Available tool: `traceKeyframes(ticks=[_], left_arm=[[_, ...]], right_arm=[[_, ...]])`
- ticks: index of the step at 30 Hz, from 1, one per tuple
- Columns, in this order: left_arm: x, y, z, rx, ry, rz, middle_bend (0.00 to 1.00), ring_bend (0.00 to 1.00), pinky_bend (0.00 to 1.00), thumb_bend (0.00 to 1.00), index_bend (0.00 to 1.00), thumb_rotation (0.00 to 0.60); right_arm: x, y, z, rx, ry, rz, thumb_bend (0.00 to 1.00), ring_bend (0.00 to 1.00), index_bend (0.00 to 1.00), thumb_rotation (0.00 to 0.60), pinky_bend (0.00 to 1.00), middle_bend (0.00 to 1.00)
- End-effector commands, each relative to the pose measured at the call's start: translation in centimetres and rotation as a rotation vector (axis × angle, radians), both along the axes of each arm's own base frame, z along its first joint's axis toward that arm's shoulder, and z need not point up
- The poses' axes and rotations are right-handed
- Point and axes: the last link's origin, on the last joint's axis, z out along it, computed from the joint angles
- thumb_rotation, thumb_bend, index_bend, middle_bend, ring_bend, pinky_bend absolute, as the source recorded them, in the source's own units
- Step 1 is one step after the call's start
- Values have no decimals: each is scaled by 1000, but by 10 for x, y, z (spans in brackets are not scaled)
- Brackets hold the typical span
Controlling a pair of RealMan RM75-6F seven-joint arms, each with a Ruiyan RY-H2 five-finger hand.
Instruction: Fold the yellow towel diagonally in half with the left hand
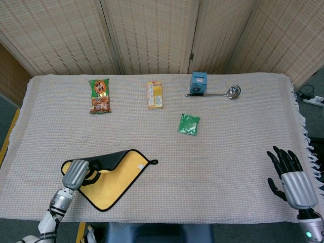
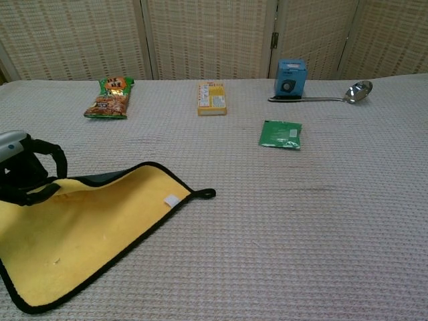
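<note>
1. The yellow terry towel with black piping (image 1: 114, 177) lies at the near-left part of the bench (image 1: 228, 167), which is covered in a pale woven cloth. One corner is lifted and turned over the towel's body, showing the grey underside along the raised edge.

2. The left robot hand (image 1: 81, 173) grips that lifted corner, fingers curled around the black edge. In my judgement the corner is held clear of the cloth so it can travel across without dragging the lower layer.

3. The corner next to it, with its black hanging loop (image 2: 206, 194), rests flat and points right. It appears to serve as the anchor of the fold. The fold is partly made; the carried corner has not yet met the near corner.

4. The right robot hand (image 1: 292, 178) is at the near-right edge, fingers spread, holding nothing, well apart from the towel. This fits a task assigned to the left alone.

5. A green snack bag (image 1: 99, 95), a yellow box (image 1: 155, 94), a blue cube (image 1: 198, 83), a metal ladle (image 1: 223, 93) and a green sachet (image 1: 189, 124) lie farther back, clear of the fold path.
</note>
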Motion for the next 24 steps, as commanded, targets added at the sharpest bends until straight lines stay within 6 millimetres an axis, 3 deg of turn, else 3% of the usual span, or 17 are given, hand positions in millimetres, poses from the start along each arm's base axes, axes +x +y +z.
traceKeyframes(ticks=[1,12,24], left_arm=[[-1,-12,-2,-12,-10,2,1000,1000,1000,492,589,600],[-8,-53,-5,-29,-10,-10,1000,1000,1000,491,587,600],[-15,-78,-14,-47,-43,17,1000,1000,1000,494,586,600]], right_arm=[[0,1,1,-3,0,-1,479,0,0,600,0,0],[1,4,1,8,-10,7,479,0,0,600,0,0],[2,8,0,13,-14,10,480,0,0,600,0,0]])
